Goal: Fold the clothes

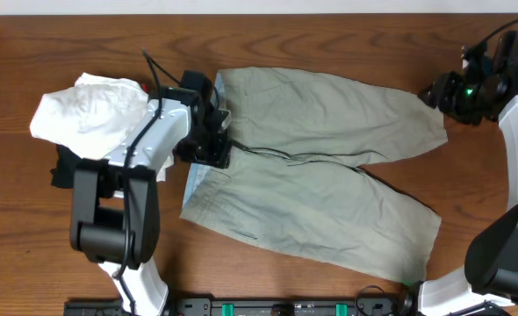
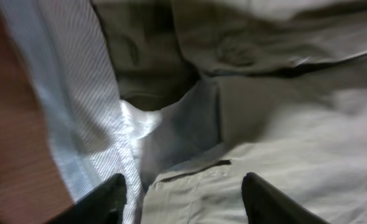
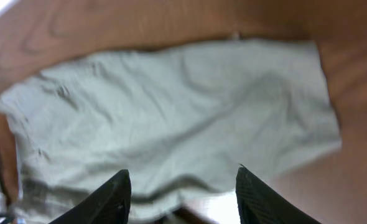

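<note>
The khaki grey-green shorts (image 1: 329,167) lie spread flat on the table, waistband at the left, both legs pointing right. My left gripper (image 1: 213,145) is open, low over the waistband at the fly. In the left wrist view its fingers (image 2: 183,199) straddle the khaki waist edge (image 2: 264,155), with the pale blue inner waistband (image 2: 78,106) to the left. My right gripper (image 1: 439,92) is open and hovers above the far leg's hem at the right. In the right wrist view its fingers (image 3: 180,193) are above that leg (image 3: 171,112), holding nothing.
A pile of white and black garments with a red bit (image 1: 92,114) lies left of the shorts, beside my left arm. Bare wooden table (image 1: 470,184) surrounds the shorts. A black rail runs along the near edge (image 1: 285,307).
</note>
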`<act>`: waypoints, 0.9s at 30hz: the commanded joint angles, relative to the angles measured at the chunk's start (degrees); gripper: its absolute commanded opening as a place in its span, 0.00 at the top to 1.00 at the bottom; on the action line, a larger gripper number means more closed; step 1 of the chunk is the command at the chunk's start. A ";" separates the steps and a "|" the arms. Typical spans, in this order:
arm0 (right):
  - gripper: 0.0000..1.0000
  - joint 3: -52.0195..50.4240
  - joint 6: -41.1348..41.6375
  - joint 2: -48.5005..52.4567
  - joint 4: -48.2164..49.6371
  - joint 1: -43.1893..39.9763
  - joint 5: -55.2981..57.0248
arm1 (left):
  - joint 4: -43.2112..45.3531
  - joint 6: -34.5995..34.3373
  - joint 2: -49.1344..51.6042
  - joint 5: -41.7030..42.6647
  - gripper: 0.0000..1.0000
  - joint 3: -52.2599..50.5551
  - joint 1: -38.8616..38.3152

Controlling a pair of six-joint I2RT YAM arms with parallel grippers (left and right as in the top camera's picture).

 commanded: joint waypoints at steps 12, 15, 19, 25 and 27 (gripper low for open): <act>0.46 -3.65 -0.87 0.15 -10.01 1.27 5.22 | -13.25 -0.22 1.07 -5.55 0.94 -0.22 -0.09; 0.40 -6.97 -0.07 0.17 -7.67 1.62 12.04 | -14.36 -1.40 1.01 -5.73 0.94 -0.20 -0.11; 0.42 -10.62 2.71 0.26 -4.98 0.94 10.51 | -17.55 -1.57 0.20 0.20 0.89 1.40 -0.33; 0.35 -11.17 1.73 0.26 -4.44 0.72 9.46 | -20.55 -1.46 -5.09 3.72 0.75 4.66 -1.53; 0.34 -11.17 1.77 0.26 -3.21 0.70 9.44 | -19.50 -1.55 -7.87 7.30 0.73 4.68 -2.89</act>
